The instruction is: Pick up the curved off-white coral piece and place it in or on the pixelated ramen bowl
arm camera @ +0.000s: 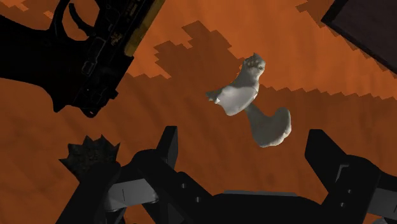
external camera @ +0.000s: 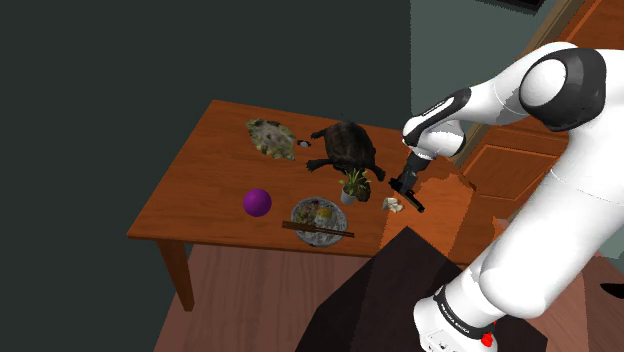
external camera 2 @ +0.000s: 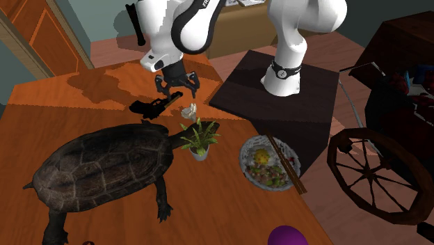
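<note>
as no grasp is made yet, the gripper (arm camera: 243, 141) hangs above the coral piece (arm camera: 242, 94), fingers (arm camera: 167, 153) apart to straddle it.

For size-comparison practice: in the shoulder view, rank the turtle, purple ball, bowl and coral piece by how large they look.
Largest to smallest:
turtle
bowl
purple ball
coral piece
No two look alike.

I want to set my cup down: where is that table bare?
Bare wood lies on the brown wooden table, shoulder view's left, between the purple ball and the mottled flat dish. It is crowded by the open black gripper: off-white curved coral piece, small potted plant, dark turtle, ramen bowl with chopsticks.
</note>
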Controlling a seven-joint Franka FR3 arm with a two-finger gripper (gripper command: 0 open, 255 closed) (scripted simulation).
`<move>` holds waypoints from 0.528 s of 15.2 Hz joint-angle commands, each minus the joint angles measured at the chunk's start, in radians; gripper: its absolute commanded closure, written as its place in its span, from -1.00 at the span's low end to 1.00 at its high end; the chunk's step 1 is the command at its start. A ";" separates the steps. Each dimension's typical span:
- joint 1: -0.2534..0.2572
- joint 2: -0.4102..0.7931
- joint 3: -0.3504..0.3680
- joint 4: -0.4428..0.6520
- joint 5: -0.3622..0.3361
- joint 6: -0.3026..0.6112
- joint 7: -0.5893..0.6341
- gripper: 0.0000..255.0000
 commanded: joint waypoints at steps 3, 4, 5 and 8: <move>-0.020 0.063 0.029 0.002 0.077 0.041 -0.063 -1.00; -0.025 0.077 0.038 0.002 0.095 0.051 -0.076 -1.00; -0.030 0.091 0.047 0.001 0.113 0.061 -0.088 -1.00; -0.038 0.114 0.061 0.002 0.142 0.077 -0.108 -1.00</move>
